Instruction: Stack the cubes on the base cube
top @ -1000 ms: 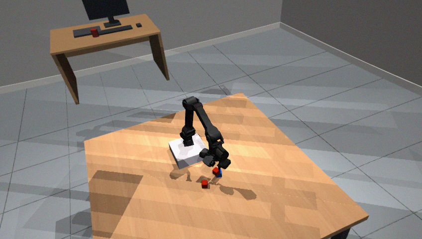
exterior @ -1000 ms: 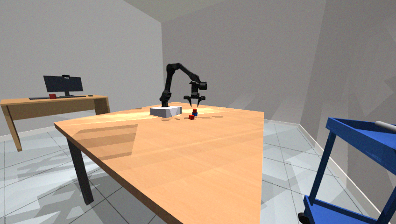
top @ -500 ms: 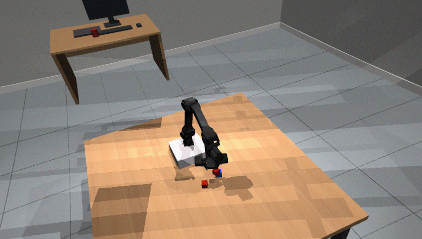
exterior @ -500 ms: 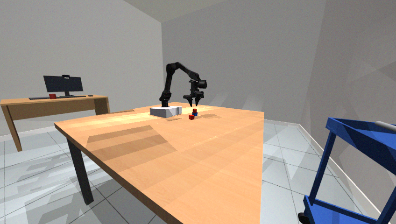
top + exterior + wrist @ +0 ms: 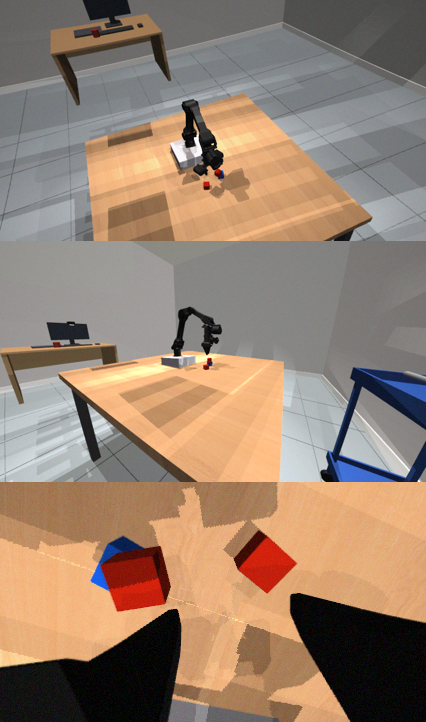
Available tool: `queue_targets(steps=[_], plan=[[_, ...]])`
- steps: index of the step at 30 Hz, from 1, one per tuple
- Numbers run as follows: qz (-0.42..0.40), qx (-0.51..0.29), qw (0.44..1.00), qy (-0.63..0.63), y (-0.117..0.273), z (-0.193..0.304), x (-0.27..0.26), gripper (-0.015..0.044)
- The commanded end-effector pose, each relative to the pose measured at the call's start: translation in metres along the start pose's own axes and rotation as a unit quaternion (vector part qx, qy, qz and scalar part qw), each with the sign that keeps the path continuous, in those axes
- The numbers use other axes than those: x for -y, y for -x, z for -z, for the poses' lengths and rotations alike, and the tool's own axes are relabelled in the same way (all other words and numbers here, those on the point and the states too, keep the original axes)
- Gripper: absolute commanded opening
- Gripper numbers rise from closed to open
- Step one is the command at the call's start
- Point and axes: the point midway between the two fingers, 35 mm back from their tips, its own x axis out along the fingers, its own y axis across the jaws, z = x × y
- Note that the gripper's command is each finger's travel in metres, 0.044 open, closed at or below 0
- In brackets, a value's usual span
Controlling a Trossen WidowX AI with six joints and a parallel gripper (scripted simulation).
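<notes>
The blue base cube stands on the table, partly hidden under a red cube. That red cube rests on top of it, turned relative to it and set off toward one side; I cannot tell exactly which corner it caps. The other red cube lies flat on the table beside the base cube. My gripper is open and empty, above the cubes. In the wrist view both cubes lie ahead of the fingertips, with the stacked one by the left finger.
The arm stands on a white block on the wooden table, close behind the cubes. Away from the table are a desk with a monitor and a blue cart.
</notes>
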Motion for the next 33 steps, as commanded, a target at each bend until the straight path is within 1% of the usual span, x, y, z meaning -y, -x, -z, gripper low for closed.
queue_targets(steps=[1,6,13,20,22,26,33], plan=[[0.004,0.002,0.995,0.096,0.006,0.0,0.01,0.0265],[0.004,0.002,0.976,0.217,0.01,0.002,0.02,0.0265],[0.005,0.001,0.931,0.366,0.016,0.006,0.033,0.0265],[0.005,0.001,0.929,0.369,0.015,0.005,0.033,0.0265],[0.005,0.001,0.929,0.369,0.001,0.004,0.034,0.0265],[0.005,0.001,0.929,0.369,-0.039,0.005,0.034,0.0265],[0.005,0.001,0.929,0.369,-0.053,0.005,0.034,0.0265]])
